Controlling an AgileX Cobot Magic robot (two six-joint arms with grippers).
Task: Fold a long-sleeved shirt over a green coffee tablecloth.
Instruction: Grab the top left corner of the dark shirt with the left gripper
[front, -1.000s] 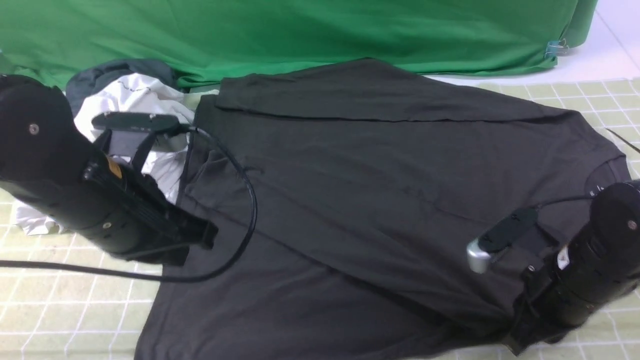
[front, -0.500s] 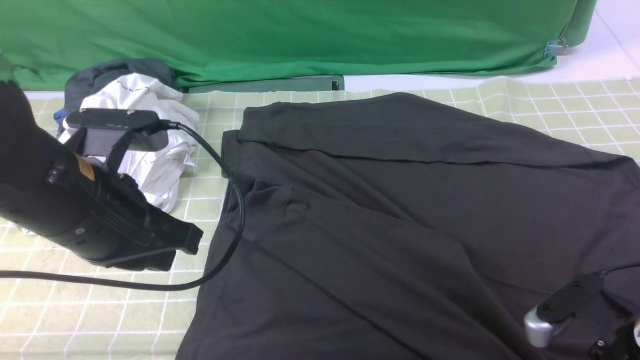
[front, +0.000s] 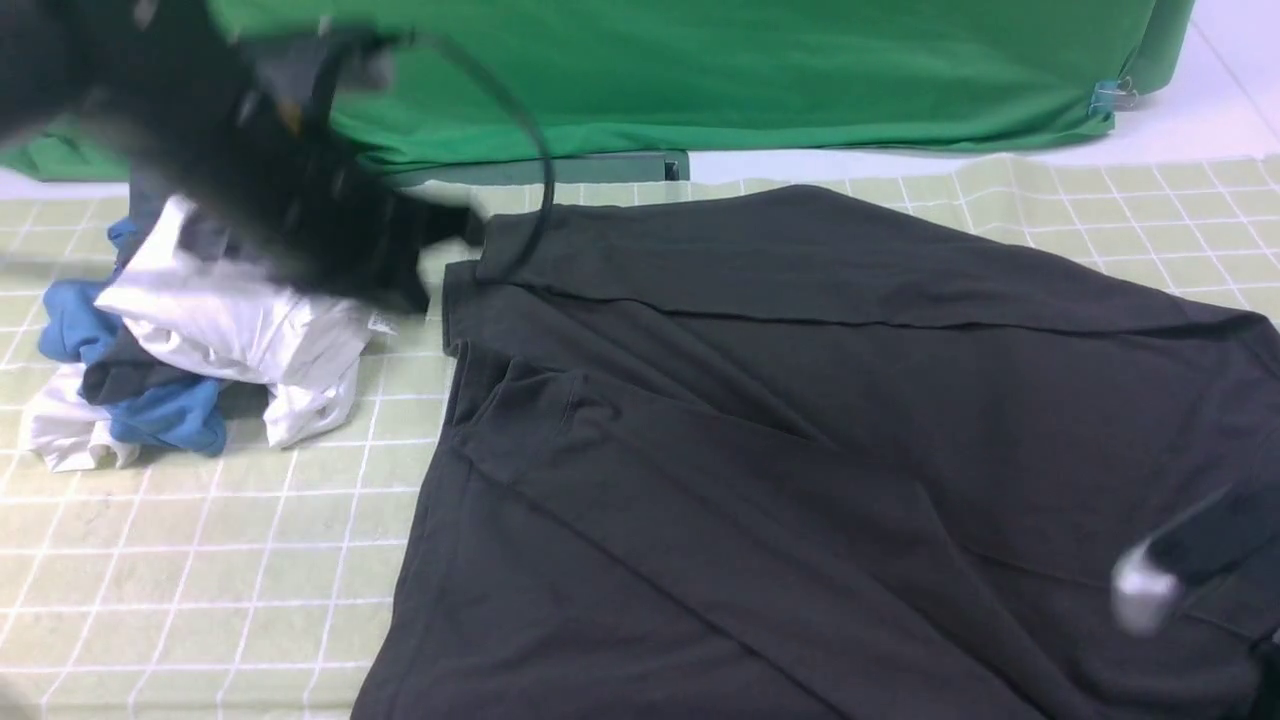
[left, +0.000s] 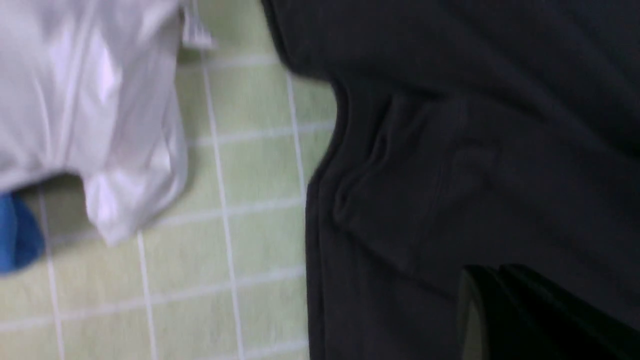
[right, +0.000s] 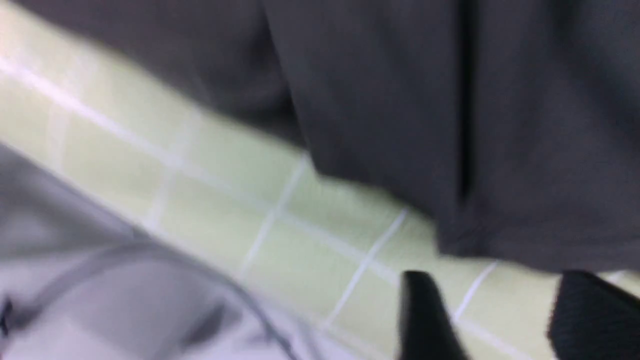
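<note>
- Shirt (front: 800, 420) lies partly folded on tablecloth (front: 200, 560), beside clothes pile (front: 200, 330).
- Left gripper (left: 480, 300) closed, empty (blurred); right gripper (right: 495, 285) jaws apart, nothing between.
- Risk: loose cable (front: 530, 150) could snag shirt edge, undoing fold.

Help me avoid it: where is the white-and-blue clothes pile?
Front view, robot's left: the clothes pile lies on the tablecloth, just left of the black shirt.
</note>
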